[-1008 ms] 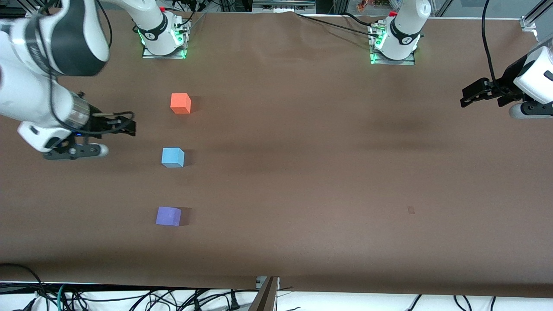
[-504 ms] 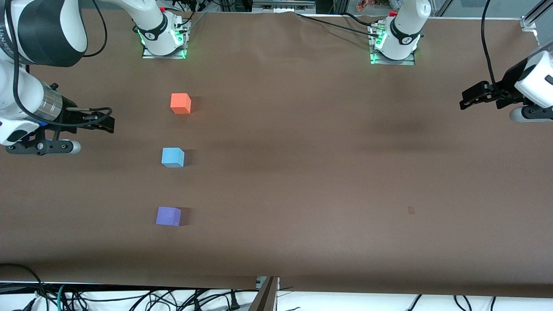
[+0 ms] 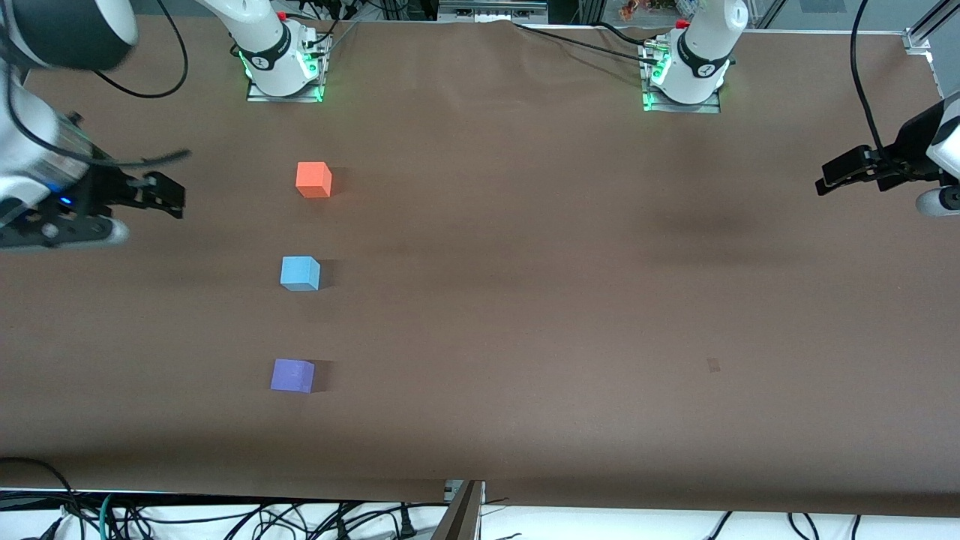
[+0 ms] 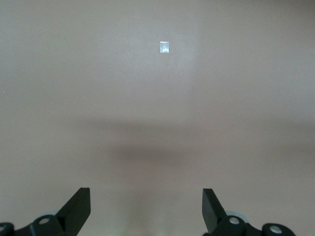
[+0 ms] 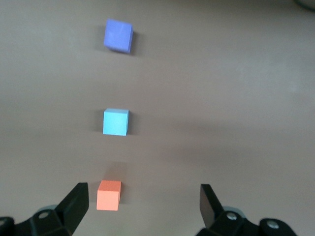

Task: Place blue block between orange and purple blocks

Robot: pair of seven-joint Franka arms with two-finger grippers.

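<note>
between the orange block [image 3: 313, 179] and purple block [image 3: 292, 375] sits the blue block [image 3: 300, 273] — job looks done; right gripper [image 3: 166, 196] and left gripper [image 3: 840, 174] hang spread, empty, over the table's ends.

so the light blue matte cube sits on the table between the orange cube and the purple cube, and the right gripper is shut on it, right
Not quite: the right gripper is open and empty, over the brown table toward the right arm's end. The front view shows it apart from the cubes. The light sky-blue matte cube does sit between the bright orange matte cube and the violet-purple matte cube.
</note>
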